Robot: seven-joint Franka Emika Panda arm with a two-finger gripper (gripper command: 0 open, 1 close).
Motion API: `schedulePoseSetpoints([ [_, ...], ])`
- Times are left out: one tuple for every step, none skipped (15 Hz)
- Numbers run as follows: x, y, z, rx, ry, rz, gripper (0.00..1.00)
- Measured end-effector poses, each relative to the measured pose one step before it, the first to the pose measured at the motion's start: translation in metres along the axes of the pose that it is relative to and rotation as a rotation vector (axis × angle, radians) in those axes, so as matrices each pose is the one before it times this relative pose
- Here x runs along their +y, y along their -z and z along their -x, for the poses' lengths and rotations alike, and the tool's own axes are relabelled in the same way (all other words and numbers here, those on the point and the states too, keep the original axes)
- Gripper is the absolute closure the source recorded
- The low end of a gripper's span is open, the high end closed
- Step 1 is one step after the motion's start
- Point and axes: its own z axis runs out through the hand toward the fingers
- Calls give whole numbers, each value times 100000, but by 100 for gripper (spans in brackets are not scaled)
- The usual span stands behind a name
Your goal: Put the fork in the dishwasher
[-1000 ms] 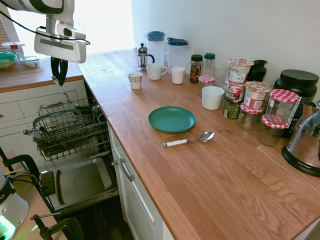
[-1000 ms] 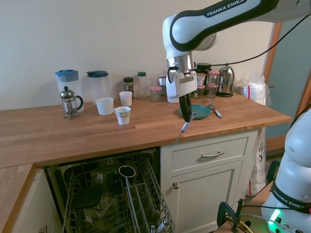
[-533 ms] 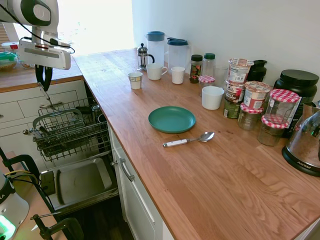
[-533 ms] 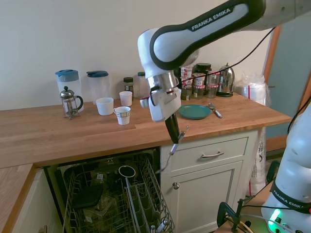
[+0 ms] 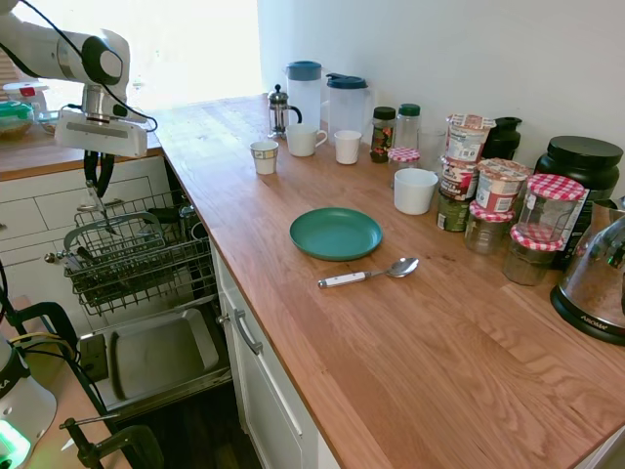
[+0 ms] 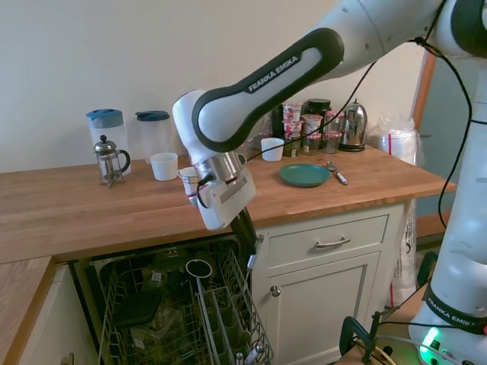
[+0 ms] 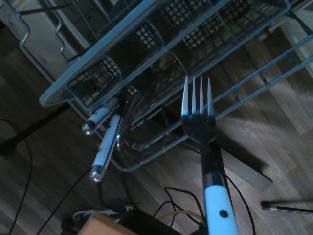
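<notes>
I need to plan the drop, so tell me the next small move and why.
Probably lower the fork tines-first toward the cutlery basket in the dishwasher rack. The gripper holds the fork above the pulled-out rack, and the wrist view shows its tines pointing at the basket's open cells but clear of them.

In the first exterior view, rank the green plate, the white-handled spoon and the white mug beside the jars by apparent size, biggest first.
1. Green plate, clearly the widest.
2. and 3. Spoon and white mug: unsure. The spoon is longer but very slim; the mug is bulkier but sits farther from the camera.
</notes>
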Motion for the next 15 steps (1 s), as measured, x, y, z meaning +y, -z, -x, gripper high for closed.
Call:
schedulePoseSetpoints([
  [-646,-313,-462,135,-414,1225,100],
  [-616,-260,-467,169,-517,979,100],
  [-560,-278,-450,-9,-543,925,100],
  [-509,-308,-365,-521,-386,680,100],
  [-488,-290,-284,-593,-89,604,100],
  [-505,-420,-209,-474,31,791,100],
  [-491,-470,-212,-217,-275,989,100],
  [-519,-556,-264,-381,-251,1097,100],
  [-551,-596,-351,-179,-338,1174,100],
  [-556,-518,-485,-135,-456,888,100],
  [-503,-423,-615,-60,-628,108,100],
  [-408,-263,-642,40,-636,28,100],
  [-313,-142,-601,-90,-672,-61,100],
  [-313,-147,-448,-276,-380,-9,100],
  [-429,-199,-252,-267,-187,123,100],
])
